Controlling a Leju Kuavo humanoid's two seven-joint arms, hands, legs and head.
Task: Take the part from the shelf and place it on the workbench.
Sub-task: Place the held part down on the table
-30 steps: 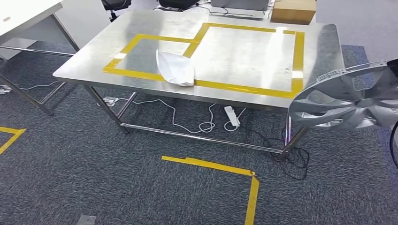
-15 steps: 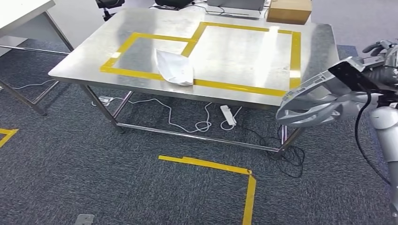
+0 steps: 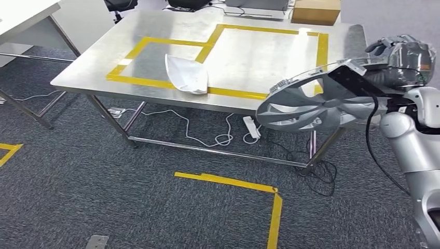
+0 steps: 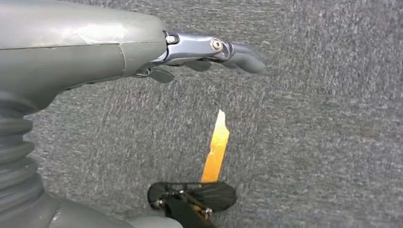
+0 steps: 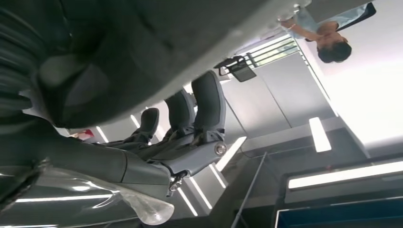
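A stainless steel table [image 3: 104, 67] stands on dark grey carpet [image 3: 104, 197], its top marked with two adjoining rectangles of yellow tape [image 3: 321, 57]. A white folded bag or cloth [image 3: 188, 75] lies on the tape line at the near edge of the smaller rectangle. At the table's far edge sits a brown cardboard box [image 3: 315, 11]; what it holds cannot be told. The part, a silver wheel cover [image 3: 306, 101] with curved spokes, is held in the air, roughly flat and slightly tilted, at the table's near right corner, partly over the edge and not resting on the surface. The robot's right hand [image 3: 402, 54] grips it at the rim's right side, with a black wrist camera block [image 3: 358, 80] lying over the cover. In the right wrist view the dark fingers [image 5: 199, 109] are curled in open air, clear of the cover's underside. The left hand [image 4: 199, 50] hangs over the carpet with its fingers [image 4: 237, 54] stretched out loosely and holding nothing, above a strip of yellow floor tape [image 4: 216, 152]. Under the table lie a white power strip [image 3: 251, 127] and loose cables [image 3: 207, 136]. More yellow tape forms a corner mark [image 3: 259, 189] on the carpet nearer the robot. A white desk [image 3: 26, 15] stands to the left.
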